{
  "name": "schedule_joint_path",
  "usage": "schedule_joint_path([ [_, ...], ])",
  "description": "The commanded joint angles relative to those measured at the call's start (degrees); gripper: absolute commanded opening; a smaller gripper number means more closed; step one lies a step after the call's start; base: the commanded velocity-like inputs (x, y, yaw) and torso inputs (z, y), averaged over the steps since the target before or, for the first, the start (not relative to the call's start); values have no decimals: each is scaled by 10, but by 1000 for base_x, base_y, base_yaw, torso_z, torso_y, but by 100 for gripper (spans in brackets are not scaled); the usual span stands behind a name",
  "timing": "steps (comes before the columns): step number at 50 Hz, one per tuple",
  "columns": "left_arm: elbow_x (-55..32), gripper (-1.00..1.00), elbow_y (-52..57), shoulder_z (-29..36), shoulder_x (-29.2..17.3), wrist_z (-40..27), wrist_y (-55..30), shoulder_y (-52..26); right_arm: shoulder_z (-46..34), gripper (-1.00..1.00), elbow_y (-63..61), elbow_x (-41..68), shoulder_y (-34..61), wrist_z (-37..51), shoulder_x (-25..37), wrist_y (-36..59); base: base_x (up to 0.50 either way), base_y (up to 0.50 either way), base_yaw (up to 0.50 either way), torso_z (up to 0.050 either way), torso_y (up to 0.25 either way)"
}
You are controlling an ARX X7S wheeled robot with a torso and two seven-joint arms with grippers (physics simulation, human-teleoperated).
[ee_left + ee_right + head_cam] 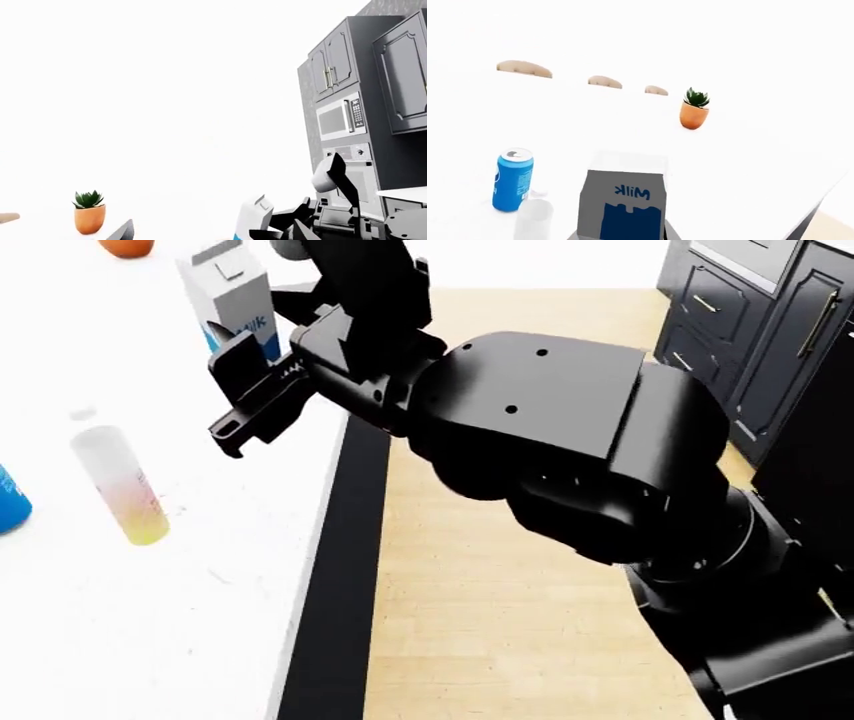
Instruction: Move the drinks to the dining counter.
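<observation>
The white-and-blue milk carton (622,202) stands upright between the jaws of my right gripper (620,237), which is shut on it. Whether the carton rests on the dining counter (200,630) I cannot tell. It also shows at the top left of the head view as milk carton (224,288). The blue cola can (512,181) and the white bottle (118,488) with its pink-to-yellow label stand on the counter beside it. My left gripper (235,390) hangs open well away from the carton (252,216), with nothing between its fingers.
An orange plant pot is beyond the carton. It stands farther along the counter, with chair backs (524,69) behind it. The counter's black edge (327,590) borders a wood floor (507,640). Dark cabinets (373,75) and a microwave (340,117) stand across the room.
</observation>
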Motion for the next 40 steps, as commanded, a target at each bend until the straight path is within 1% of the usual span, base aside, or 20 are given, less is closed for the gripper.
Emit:
schedule_joint_path([
  [1, -7, 100, -1, -15, 4, -3, -5, 11, -12, -100, 30, -46, 0, -28, -18, -23, 0, 0, 0, 0, 0],
  [19, 5, 100, 3, -18, 20, 6, -13, 27, -33, -100, 80, -56, -18, -57, -19, -43, 0, 0, 0, 1, 1],
  [28, 5, 100, 5, -24, 20, 8, -13, 33, -51, -100, 118, -68, -27, -80, -32, -60, 0, 0, 0, 1, 1],
  [40, 3, 100, 3, -36, 27, 7, -20, 45, -58, -100, 114, -48, -41, -99, -39, -64, 0, 0, 0, 0, 2],
])
